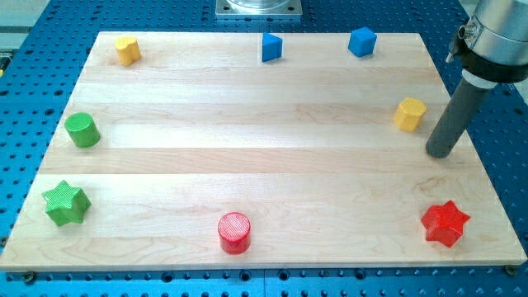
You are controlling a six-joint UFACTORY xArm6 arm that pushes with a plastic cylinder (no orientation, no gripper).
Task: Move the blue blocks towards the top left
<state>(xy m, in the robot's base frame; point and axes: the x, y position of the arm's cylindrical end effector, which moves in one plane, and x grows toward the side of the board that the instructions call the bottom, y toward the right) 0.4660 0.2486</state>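
My tip (440, 153) stands near the board's right edge, just right of the yellow hexagon block (410, 114), which stands just clear of a straight way to the left. Toward the view's top, the blue cube (362, 41) and blue triangular block (271, 47) stand near the top edge. The board's (247, 157) middle is open.

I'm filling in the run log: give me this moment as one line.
my tip: view's right, just right of and below yellow block, apart | blue blocks: top edge, untouched | task: not started
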